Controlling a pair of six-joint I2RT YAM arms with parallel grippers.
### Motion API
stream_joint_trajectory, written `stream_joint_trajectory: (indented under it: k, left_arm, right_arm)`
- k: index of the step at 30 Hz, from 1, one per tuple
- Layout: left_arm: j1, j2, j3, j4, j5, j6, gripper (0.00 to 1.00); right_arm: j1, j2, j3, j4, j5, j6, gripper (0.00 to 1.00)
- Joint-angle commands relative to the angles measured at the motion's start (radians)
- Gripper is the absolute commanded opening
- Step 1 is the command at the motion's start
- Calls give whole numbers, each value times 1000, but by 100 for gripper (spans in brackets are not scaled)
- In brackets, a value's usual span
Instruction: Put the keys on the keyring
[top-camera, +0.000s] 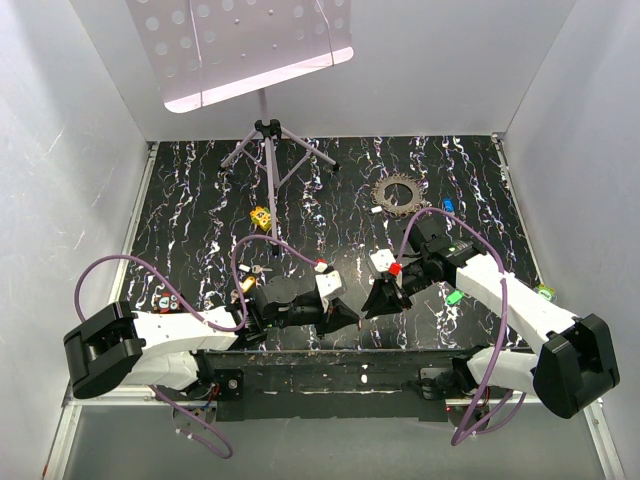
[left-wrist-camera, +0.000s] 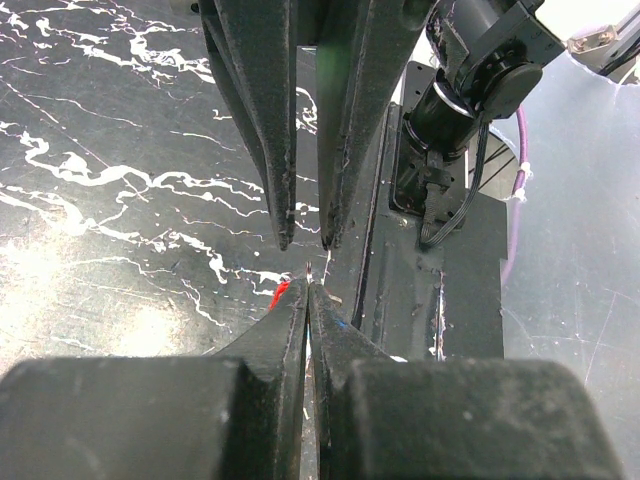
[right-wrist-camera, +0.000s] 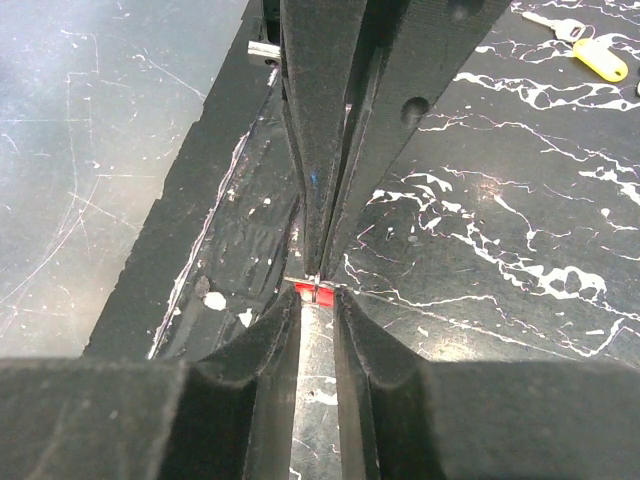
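Observation:
My two grippers meet tip to tip over the near middle of the black marbled table (top-camera: 200, 230). The left gripper (top-camera: 354, 319) (left-wrist-camera: 308, 287) is shut; a thin silver wire, apparently the keyring (right-wrist-camera: 340, 287), sticks out of its tips. A red-headed key (right-wrist-camera: 312, 291) (left-wrist-camera: 279, 294) hangs right at those tips. The right gripper (top-camera: 370, 309) (right-wrist-camera: 318, 300) faces it, its fingers a small gap apart on either side of the red head, with no clear pinch. More keys lie loose: a green one (top-camera: 454, 297) and a blue one (top-camera: 449, 205).
A sprocket (top-camera: 400, 193) and a tripod stand (top-camera: 268, 150) occupy the far half of the table, with a yellow dotted block (top-camera: 261, 217) nearer. A yellow-tagged key (right-wrist-camera: 600, 60) lies to the left. The black base plate (top-camera: 330, 365) runs along the table's near edge.

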Motion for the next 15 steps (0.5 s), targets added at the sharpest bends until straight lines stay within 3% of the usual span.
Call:
stream_joint_trajectory:
  k: [1, 15]
  left_arm:
    - [-6, -22, 34, -4, -2, 6, 0]
    - [-6, -28, 23, 16, -22, -5, 0]
  right_arm:
    - [5, 13, 20, 16, -14, 16, 27]
    - [29, 36, 7, 43, 11, 34, 26]
